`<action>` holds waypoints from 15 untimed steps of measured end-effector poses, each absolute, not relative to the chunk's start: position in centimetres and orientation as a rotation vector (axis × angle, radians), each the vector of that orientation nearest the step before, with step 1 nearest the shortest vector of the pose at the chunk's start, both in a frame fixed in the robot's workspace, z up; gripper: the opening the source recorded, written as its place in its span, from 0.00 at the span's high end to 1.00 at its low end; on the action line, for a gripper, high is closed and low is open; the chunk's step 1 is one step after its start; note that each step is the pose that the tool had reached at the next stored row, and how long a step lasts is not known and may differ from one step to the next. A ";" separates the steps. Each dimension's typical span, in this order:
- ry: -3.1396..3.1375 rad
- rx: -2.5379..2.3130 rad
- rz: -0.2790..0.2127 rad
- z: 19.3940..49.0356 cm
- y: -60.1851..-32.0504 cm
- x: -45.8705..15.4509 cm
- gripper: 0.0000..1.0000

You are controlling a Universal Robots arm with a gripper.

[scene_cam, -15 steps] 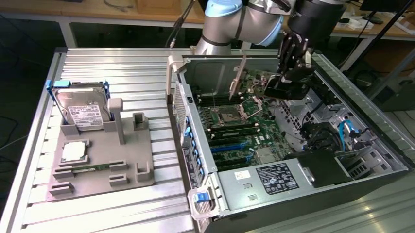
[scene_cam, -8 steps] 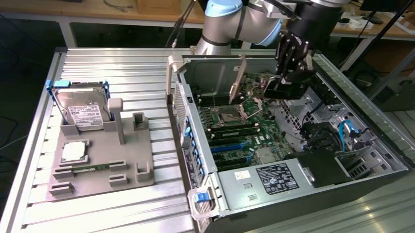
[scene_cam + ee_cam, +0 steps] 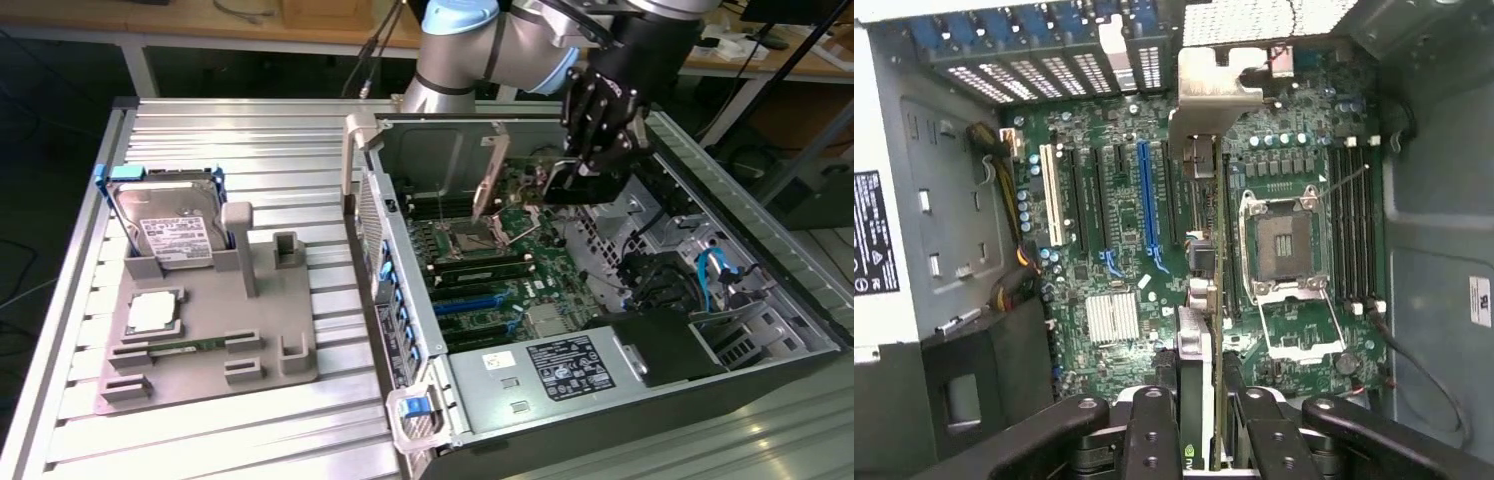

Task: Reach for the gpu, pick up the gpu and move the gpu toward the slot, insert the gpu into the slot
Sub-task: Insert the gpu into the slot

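Observation:
The gpu (image 3: 1194, 345) is seen edge-on as a thin dark card with its silver metal end (image 3: 1212, 88) pointing toward the case's rear slot covers. My gripper (image 3: 1199, 415) is shut on it, one black finger (image 3: 1152, 435) on each side. In the exterior view the gripper (image 3: 583, 178) hangs inside the open computer case, holding the gpu (image 3: 497, 165) above the motherboard close to the CPU socket (image 3: 478, 235). The blue slot (image 3: 1146, 195) lies on the board to one side of the card, apart from it. The blue slots (image 3: 467, 300) are nearer the power supply.
The case walls (image 3: 400, 330) surround the board. A power supply (image 3: 561, 365) and cables (image 3: 707, 265) fill the near end. Outside, on the exterior view's left, a grey fixture plate (image 3: 267, 345) carries a silver hard drive (image 3: 167, 225) and a green memory stick (image 3: 187, 346).

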State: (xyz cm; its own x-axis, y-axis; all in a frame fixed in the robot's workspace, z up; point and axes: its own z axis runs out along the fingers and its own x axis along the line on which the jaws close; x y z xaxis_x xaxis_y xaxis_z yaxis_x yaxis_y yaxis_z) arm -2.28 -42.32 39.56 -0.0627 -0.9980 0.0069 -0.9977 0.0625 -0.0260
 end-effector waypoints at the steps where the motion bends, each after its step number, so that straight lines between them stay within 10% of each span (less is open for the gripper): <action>1: 2.271 -2.152 -0.037 39.5 -42.3 -2.3 0.73; 15: 2.260 -2.175 -0.027 38.0 -42.6 -4.7 0.73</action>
State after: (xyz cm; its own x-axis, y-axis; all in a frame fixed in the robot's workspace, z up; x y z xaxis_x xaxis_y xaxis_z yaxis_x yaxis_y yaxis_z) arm -4.72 -42.58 38.05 -0.0384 -0.9992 0.0080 -0.9991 0.0383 -0.0159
